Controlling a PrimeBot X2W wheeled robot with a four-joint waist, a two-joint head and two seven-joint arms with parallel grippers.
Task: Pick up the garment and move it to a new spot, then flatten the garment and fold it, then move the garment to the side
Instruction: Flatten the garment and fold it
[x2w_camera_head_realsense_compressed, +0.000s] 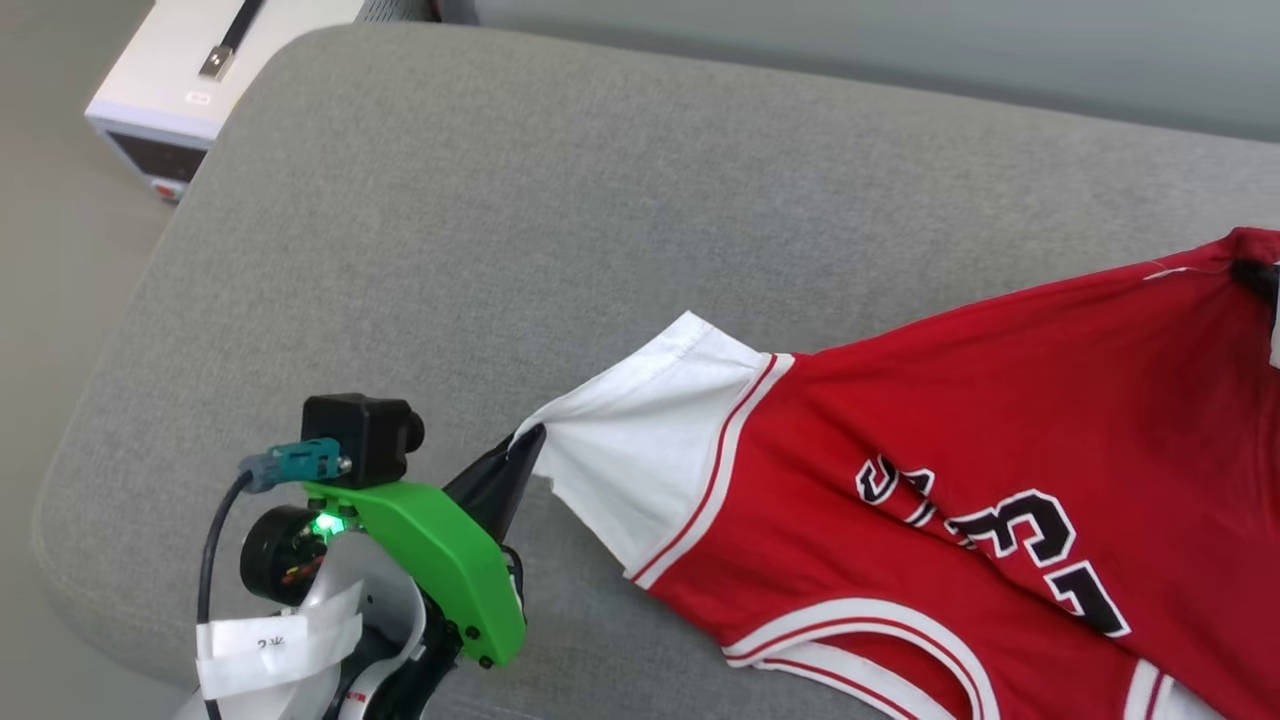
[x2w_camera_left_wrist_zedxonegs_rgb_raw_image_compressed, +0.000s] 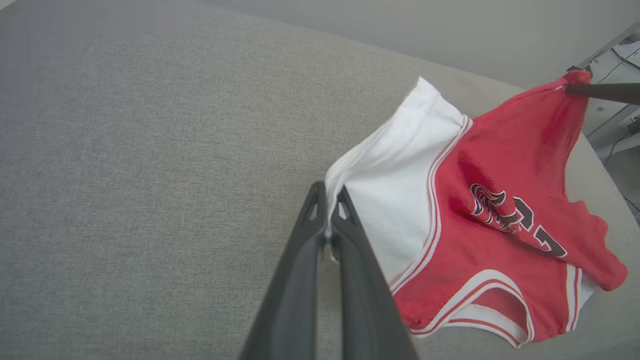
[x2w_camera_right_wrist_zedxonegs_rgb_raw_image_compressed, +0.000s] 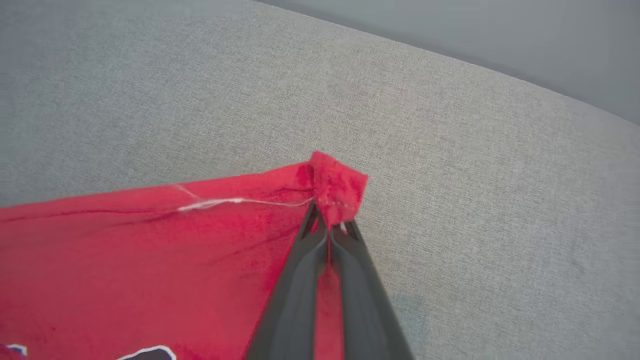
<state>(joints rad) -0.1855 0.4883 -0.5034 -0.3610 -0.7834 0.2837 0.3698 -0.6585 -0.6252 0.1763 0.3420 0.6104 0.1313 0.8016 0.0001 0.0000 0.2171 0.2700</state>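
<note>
The garment (x2w_camera_head_realsense_compressed: 1000, 420), a red jersey with white sleeves and a black "23", is stretched across a grey cushion (x2w_camera_head_realsense_compressed: 480, 230), number side up. My left gripper (x2w_camera_head_realsense_compressed: 528, 440) is shut on the edge of the white sleeve (x2w_camera_head_realsense_compressed: 640, 440) at the lower left of the head view. In the left wrist view the same gripper (x2w_camera_left_wrist_zedxonegs_rgb_raw_image_compressed: 328, 200) pinches that sleeve edge of the garment (x2w_camera_left_wrist_zedxonegs_rgb_raw_image_compressed: 505, 165). My right gripper (x2w_camera_right_wrist_zedxonegs_rgb_raw_image_compressed: 330, 222) is shut on a bunched red corner of the garment (x2w_camera_right_wrist_zedxonegs_rgb_raw_image_compressed: 150, 250). That corner reaches the right edge of the head view, and the right gripper's fingers (x2w_camera_left_wrist_zedxonegs_rgb_raw_image_compressed: 607, 92) show far right in the left wrist view.
A white box-shaped device (x2w_camera_head_realsense_compressed: 190, 90) stands on the floor beyond the cushion's far left corner. The grey cushion (x2w_camera_right_wrist_zedxonegs_rgb_raw_image_compressed: 450, 125) stretches bare to the left and behind the garment. A grey wall runs behind the cushion.
</note>
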